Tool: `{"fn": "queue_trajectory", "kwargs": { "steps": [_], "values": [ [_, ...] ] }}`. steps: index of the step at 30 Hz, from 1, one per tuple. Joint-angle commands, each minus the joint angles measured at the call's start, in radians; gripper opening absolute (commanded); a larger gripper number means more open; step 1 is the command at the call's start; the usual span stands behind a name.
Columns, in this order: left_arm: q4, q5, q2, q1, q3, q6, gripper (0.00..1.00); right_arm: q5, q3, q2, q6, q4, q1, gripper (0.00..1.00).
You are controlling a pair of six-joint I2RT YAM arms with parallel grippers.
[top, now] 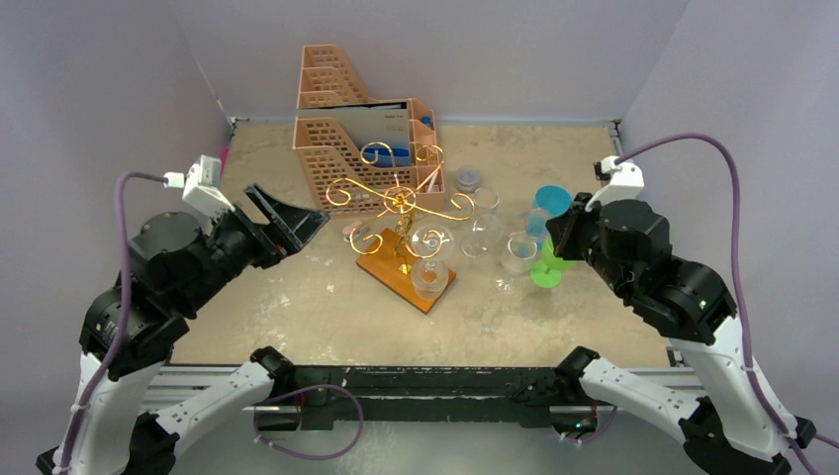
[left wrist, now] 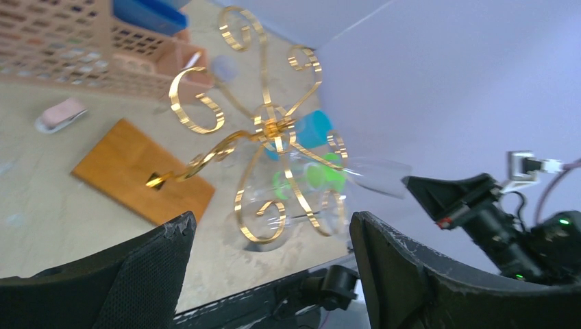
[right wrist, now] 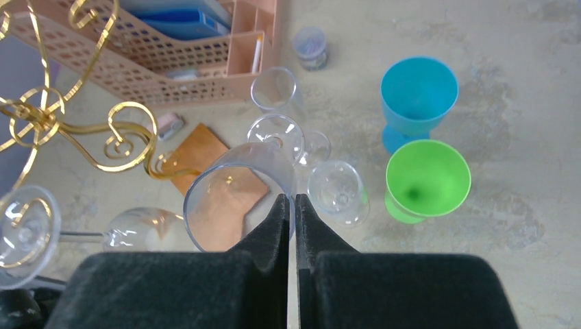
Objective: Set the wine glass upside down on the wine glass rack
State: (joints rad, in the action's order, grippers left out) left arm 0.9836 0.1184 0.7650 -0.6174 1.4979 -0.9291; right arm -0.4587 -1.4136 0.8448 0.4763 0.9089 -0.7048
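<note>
The left hand (top: pixel 290 213) hovers with its fingers spread wide, at 9 o'clock of the wine glass rack (top: pixel 401 198). The rack's gold scrolls rise from a wooden base on the tabletop (top: pixel 297 307), with one clear glass among the scrolls toward 5 o'clock. At 3 o'clock of the rack, the right hand (right wrist: pixel 295 200) is pinched narrow on the rim of the wine glass (right wrist: pixel 226 199), which is tilted with its mouth toward the wrist, while a blue goblet (right wrist: pixel 418 92) stands at 12 o'clock and a green goblet (right wrist: pixel 428 178) at 6 o'clock of those fingers.
</note>
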Motion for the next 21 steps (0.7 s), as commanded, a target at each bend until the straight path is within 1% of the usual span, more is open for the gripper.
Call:
{"fn": "queue_trajectory", "kwargs": {
  "steps": [1,4,5,8,13,16,19,21],
  "values": [
    [-0.166,-0.152,0.099,0.0,0.111,0.051,0.81,-0.075,-0.054,-0.007,-0.041,-0.158,0.002,0.0],
    [-0.199,-0.301,0.232,0.0,0.213,0.037,0.76,-0.094,-0.062,-0.023,-0.062,-0.224,0.002,0.0],
    [-0.239,-0.356,0.271,0.001,0.23,0.029,0.75,-0.097,-0.066,-0.028,-0.068,-0.245,0.001,0.0],
    [-0.35,-0.45,0.366,0.001,0.237,-0.028,0.74,-0.099,-0.079,-0.038,-0.078,-0.273,0.001,0.0],
    [-0.491,-0.514,0.466,-0.003,0.234,-0.14,0.73,-0.084,-0.091,-0.055,-0.09,-0.279,0.002,0.0],
    [-0.562,-0.515,0.502,-0.009,0.214,-0.201,0.73,-0.058,-0.093,-0.076,-0.092,-0.286,0.002,0.0],
    [-0.608,-0.487,0.535,-0.023,0.212,-0.239,0.72,-0.056,-0.066,-0.1,-0.114,-0.348,0.002,0.0],
    [-0.636,-0.493,0.565,-0.03,0.229,-0.256,0.72,-0.049,-0.052,-0.108,-0.144,-0.405,0.002,0.0]
  ]
}}
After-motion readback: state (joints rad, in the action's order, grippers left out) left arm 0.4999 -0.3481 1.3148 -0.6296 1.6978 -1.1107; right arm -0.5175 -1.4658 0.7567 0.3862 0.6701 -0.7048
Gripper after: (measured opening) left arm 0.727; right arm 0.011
